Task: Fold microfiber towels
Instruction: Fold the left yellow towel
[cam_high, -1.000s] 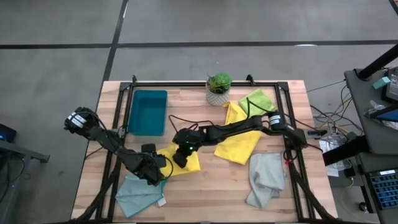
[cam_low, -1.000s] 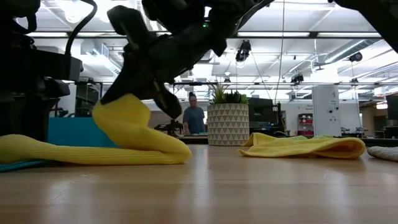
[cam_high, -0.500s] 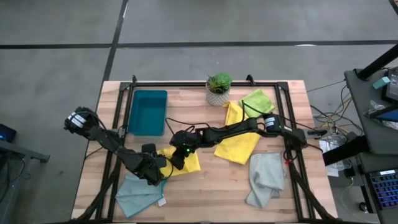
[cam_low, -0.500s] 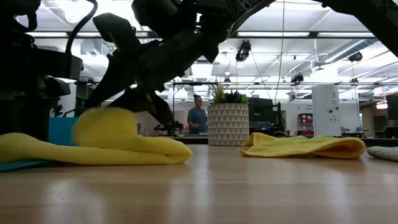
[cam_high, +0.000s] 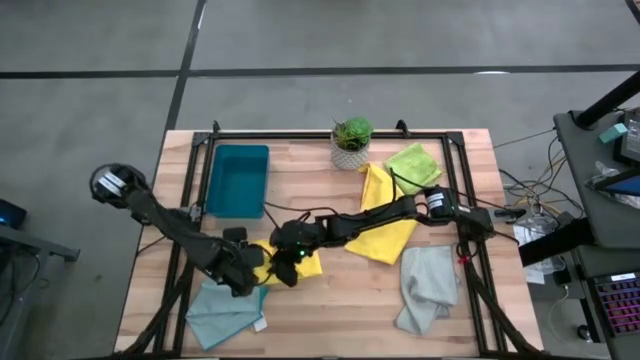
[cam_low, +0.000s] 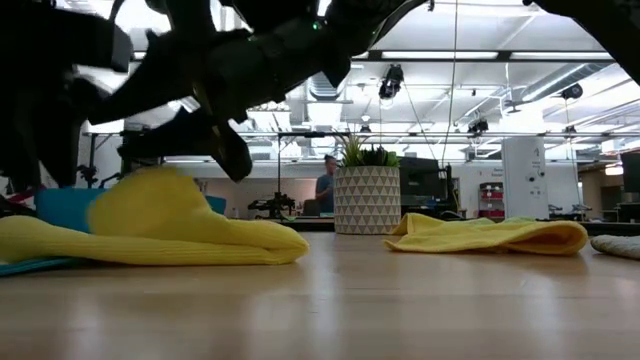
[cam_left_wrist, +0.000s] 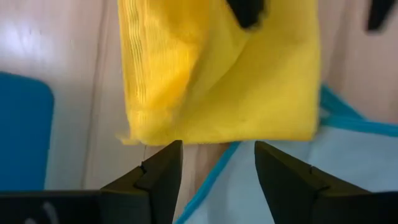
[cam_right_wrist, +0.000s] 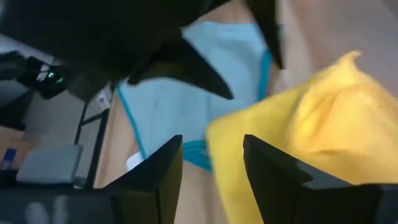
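Released since a second ago, the folded yellow microfiber towel (cam_high: 292, 262) now lies slack on the wooden surface (cam_high: 350, 300), and the right gripper (cam_high: 283, 262) is seen just above it with jaws parted — empty. Beside it the left gripper (cam_high: 250, 272) is held open at the towel's edge, over the light teal microfiber towel (cam_high: 225, 310) — nothing is gripped.

Evenly lit from above by ceiling strip lights (cam_low: 480, 55) (bright, slightly glaring in the low view). Soft, faint shadows on the desk (cam_high: 350, 290). Arms silhouetted and motion-blurred at desk height. Wrist views close, soft, out of focus.
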